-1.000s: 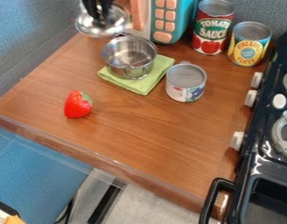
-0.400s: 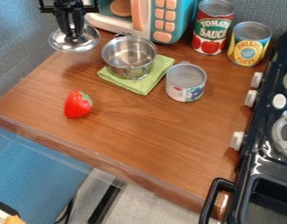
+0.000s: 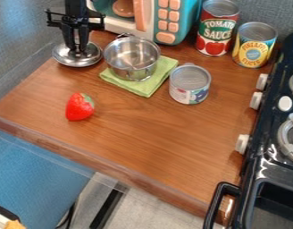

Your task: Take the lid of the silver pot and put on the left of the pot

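Note:
My black gripper [image 3: 78,48] hangs at the upper left, shut on the top of the silver lid [image 3: 65,57]. The lid is level, at the counter's left back edge, just left of the pot; whether its rim touches the wood I cannot tell. The silver pot [image 3: 132,58] stands uncovered and upright on a folded green cloth [image 3: 148,88], its inside visible.
A strawberry [image 3: 80,107] lies on the wooden counter [image 3: 137,129] at left. Right of the pot stands a small can [image 3: 190,84]. Behind are a toy microwave [image 3: 167,22], a tomato can [image 3: 216,27] and a pineapple can [image 3: 254,44]. A black stove [image 3: 274,165] borders the right.
From above and behind the pot, my gripper has carried the lid leftward, then lowered it beside the pot. Pot, cloth and strawberry have stayed in place.

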You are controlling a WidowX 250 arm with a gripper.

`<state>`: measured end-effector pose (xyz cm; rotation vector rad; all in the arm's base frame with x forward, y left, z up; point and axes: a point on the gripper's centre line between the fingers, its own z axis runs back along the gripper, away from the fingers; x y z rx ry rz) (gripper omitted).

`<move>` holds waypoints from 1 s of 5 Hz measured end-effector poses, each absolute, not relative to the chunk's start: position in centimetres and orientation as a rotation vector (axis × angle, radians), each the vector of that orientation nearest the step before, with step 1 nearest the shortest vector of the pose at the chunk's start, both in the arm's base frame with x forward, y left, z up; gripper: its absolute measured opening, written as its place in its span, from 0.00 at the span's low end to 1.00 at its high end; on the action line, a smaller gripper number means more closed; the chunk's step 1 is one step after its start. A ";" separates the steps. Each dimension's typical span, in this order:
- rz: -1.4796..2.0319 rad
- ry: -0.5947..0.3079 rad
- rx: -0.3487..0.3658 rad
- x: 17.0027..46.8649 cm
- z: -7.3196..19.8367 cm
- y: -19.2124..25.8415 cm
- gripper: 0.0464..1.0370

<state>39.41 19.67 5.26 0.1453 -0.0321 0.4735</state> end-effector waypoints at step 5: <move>0.371 -0.181 0.035 39.7 9.0 18.9 0.97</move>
